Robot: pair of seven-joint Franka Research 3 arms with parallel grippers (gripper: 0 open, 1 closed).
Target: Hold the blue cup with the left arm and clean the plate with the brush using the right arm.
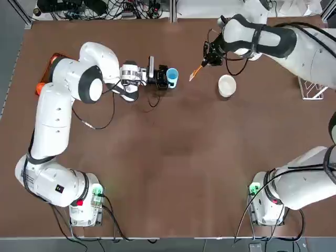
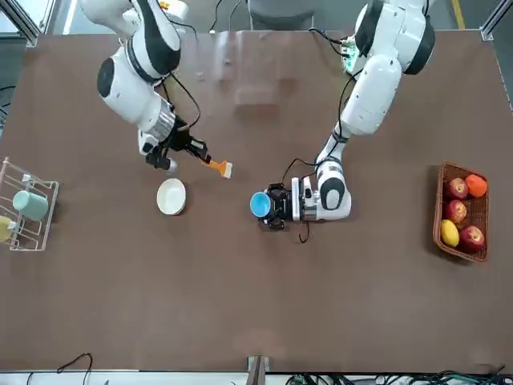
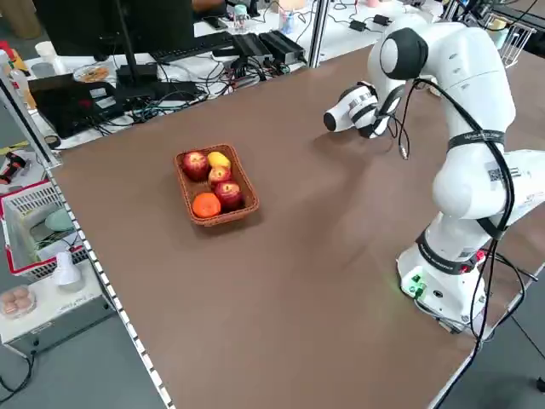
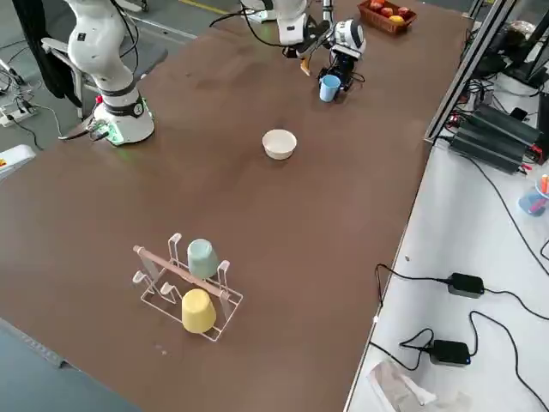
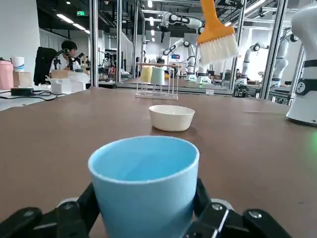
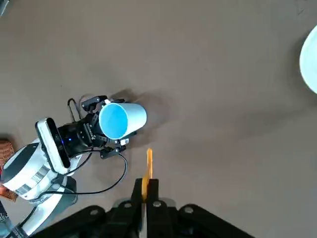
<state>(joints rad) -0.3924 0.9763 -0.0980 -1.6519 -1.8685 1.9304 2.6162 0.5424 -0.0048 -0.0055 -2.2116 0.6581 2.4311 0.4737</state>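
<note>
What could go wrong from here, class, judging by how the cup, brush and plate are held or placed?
The brush, pinched by its thin handle, might twist under scrubbing. The plate sits loose on the table, so it could slide. The raised blue cup might get bumped by the brush.

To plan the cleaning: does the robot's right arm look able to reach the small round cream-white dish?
Probably yes: the right gripper, holding the orange-handled brush, hangs near the dish, and nothing stands between them.

Relative to blue cup (image 5: 143,193): base, cut off at left wrist view's lower edge | plate (image 6: 311,59) beyond it, cropped in right wrist view
</note>
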